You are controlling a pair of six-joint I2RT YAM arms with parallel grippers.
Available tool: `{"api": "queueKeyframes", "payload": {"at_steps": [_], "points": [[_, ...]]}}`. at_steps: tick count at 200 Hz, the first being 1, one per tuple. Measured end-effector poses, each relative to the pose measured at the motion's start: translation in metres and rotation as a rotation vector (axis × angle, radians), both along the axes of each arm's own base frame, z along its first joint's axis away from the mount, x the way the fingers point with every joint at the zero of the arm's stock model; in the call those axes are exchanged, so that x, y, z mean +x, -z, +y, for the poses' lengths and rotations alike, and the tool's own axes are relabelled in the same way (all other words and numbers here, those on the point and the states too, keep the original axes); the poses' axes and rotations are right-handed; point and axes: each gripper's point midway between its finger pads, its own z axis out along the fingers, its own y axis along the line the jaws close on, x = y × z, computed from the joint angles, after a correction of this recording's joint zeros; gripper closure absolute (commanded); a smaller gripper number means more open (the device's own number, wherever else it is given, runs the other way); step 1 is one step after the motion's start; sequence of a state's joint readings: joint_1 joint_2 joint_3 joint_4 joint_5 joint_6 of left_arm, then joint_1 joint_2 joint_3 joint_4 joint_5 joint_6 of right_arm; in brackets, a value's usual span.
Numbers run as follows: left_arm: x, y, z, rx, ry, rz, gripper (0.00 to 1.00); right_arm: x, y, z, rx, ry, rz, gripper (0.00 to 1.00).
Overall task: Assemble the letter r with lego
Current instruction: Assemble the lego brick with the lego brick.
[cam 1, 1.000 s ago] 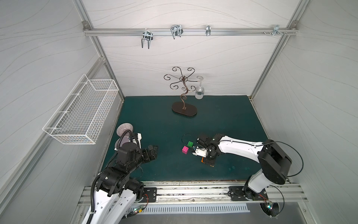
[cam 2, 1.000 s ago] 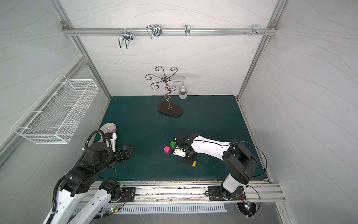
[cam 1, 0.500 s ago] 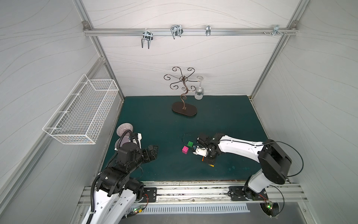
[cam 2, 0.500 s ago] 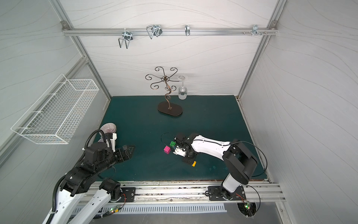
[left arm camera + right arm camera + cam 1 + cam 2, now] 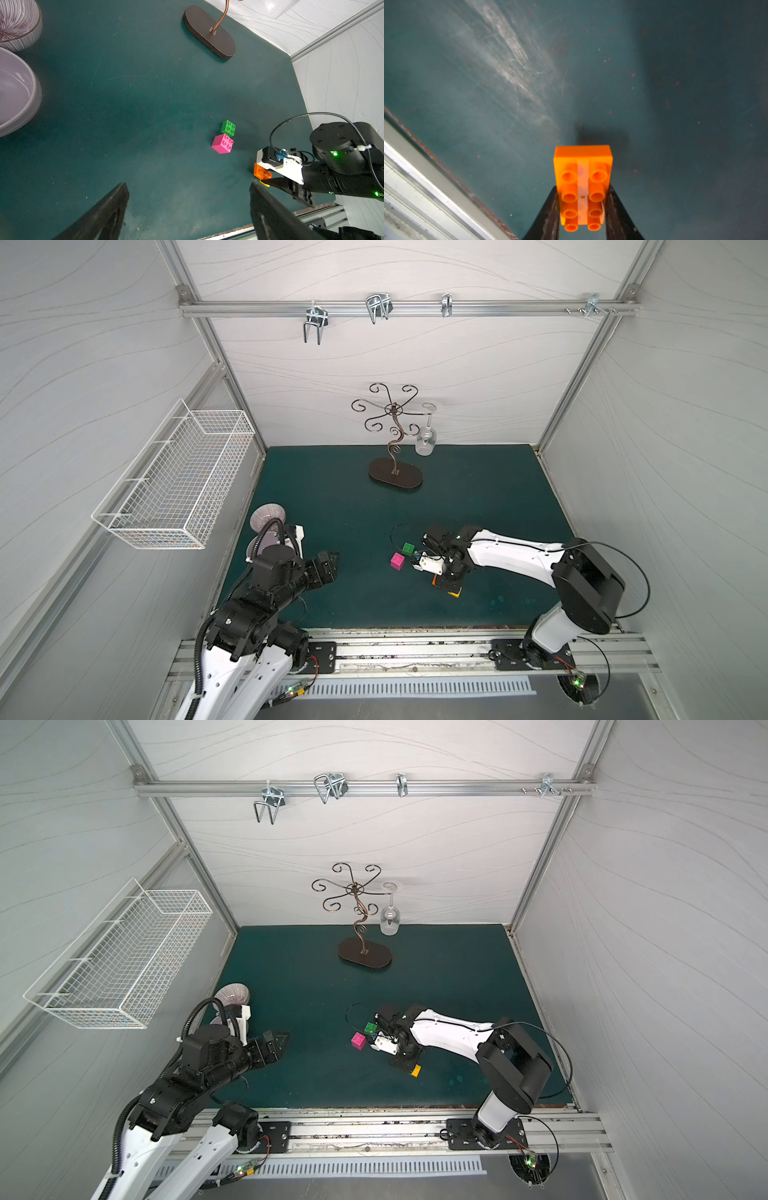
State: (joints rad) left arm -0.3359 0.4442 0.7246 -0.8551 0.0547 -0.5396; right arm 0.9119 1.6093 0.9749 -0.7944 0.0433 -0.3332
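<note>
Right claw (image 5: 582, 188) clamps orange brick (image 5: 583, 166) by its long sides, brick poking out past the fingertips. Pink brick (image 5: 397, 561) and green brick (image 5: 408, 548) loose on mat (image 5: 353, 497) just left of that claw, mid-frame in both top views. Left claw (image 5: 188, 185) wide open, empty, lower left.

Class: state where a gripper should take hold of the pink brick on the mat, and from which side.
Grip the pink brick across two opposite flat side walls, coming from above: it sits studs-up, and the green brick crowds only its far face, so probably pinch the other pair.
</note>
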Motion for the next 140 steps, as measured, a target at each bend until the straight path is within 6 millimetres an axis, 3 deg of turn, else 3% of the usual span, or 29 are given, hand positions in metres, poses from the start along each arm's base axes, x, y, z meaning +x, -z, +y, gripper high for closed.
{"api": "queueKeyframes", "payload": {"at_steps": [140], "points": [[0.0003,-0.0009,0.002,0.003,-0.011,-0.006,0.06,0.0007,0.0056,-0.0013,0.003,0.007,0.004,1.0]]}}
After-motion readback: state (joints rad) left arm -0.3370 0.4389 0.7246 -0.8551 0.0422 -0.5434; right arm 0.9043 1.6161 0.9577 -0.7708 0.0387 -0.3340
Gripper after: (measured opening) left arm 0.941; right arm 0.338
